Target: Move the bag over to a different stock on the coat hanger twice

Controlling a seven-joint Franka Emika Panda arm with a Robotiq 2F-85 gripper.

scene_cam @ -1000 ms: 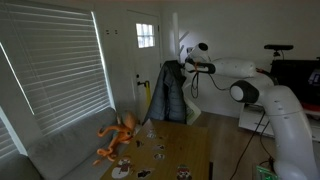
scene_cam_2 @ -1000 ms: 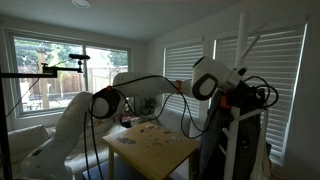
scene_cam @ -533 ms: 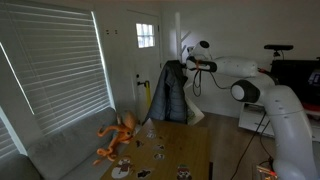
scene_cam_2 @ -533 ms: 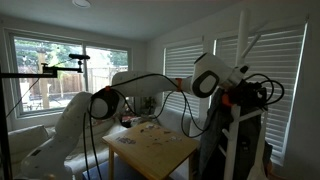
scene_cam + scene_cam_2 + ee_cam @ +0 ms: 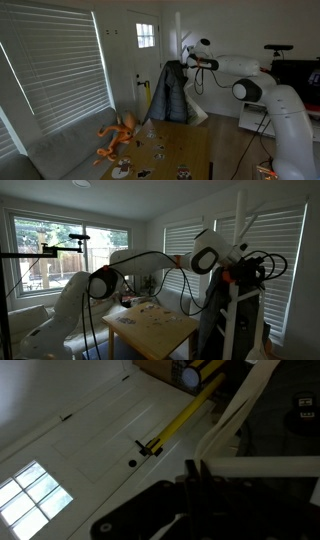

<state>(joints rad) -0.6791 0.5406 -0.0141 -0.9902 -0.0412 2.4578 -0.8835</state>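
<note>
Gripper [image 5: 192,480]: jaws together, up among the pegs of the coat hanger [image 5: 240,225]. A white strap [image 5: 235,415] runs just beside the fingers; whether it is pinched cannot be told. The hanger stands close in front of the window blinds [image 5: 285,250], with a dark jacket [image 5: 172,95] hanging below the gripper. A wooden table [image 5: 165,330] is near its base. White door [image 5: 90,435] behind, yellow pole [image 5: 185,415] leaning on it. Small dark marks on the wall beside the door.

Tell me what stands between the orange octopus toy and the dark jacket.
A yellow stick leaning by the white door, shown in an exterior view.
</note>
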